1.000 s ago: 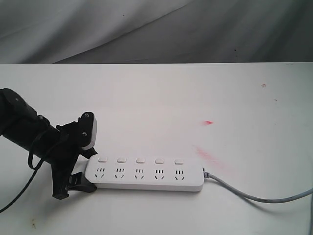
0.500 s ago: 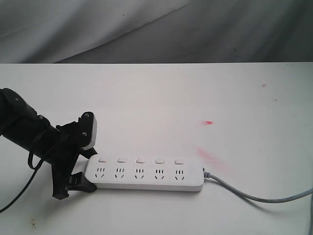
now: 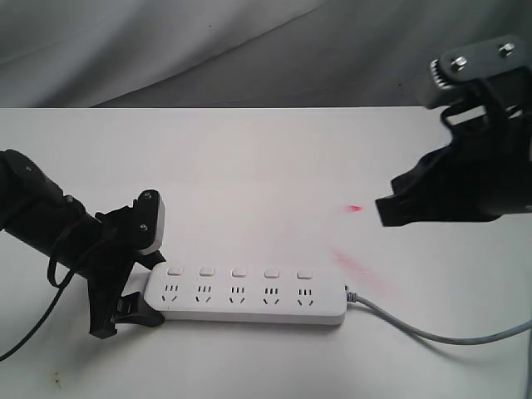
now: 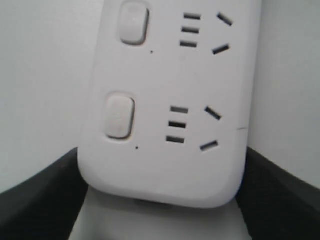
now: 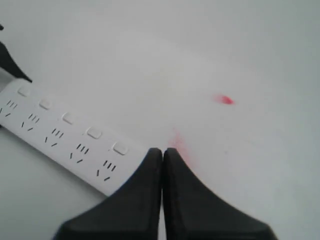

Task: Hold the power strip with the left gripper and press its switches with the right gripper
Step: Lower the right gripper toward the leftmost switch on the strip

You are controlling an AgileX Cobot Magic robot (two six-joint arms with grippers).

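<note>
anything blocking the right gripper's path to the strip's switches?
Nothing visible. The right gripper hangs shut beyond the power strip at its cord end, with only table between. All five switches are uncovered; the left gripper clamps the opposite end.

power strip [image 3: 246, 296] in all views

The left gripper [image 3: 148, 288] lies low near the tabletop's front-left corner, with its arm stretched in over the left edge. Its jaws are clamped on either side of the end of the power strip [image 3: 249, 295]. The right gripper [image 3: 387, 213] hangs raised near the right edge, jaws pressed together, tip aimed toward the left edge.
</note>
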